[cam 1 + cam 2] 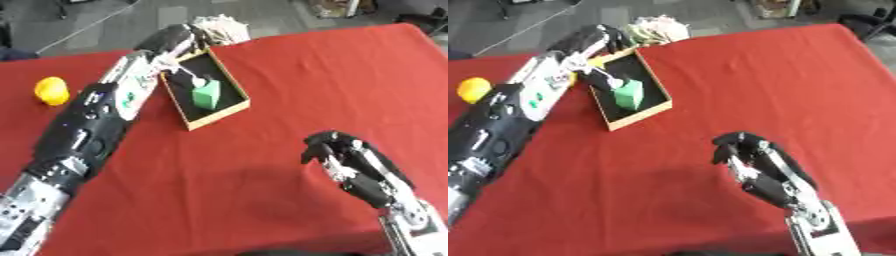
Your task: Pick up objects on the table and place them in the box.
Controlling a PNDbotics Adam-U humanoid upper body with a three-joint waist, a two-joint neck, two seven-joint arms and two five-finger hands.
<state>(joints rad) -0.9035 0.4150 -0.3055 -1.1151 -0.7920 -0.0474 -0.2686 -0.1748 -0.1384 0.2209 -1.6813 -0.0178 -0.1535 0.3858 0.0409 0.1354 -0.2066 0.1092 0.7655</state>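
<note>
1. Over the box (pixel 229 111), the left robot hand (pixel 592 39) reaches; I cannot tell its grasp.
2. Inside the box lies a green block (pixel 206 95).
3. Left of the box sits a yellow object (pixel 52 91).
4. Well below the box, the right robot hand (pixel 337 152) hangs, fingers curled, grasping nothing.

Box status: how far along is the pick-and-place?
Done: a green block sits in the box. In hand: the left hand is over the box's far end; whether it holds anything is unclear. Left: the yellow object on the table. The right hand is idle, curled.
</note>
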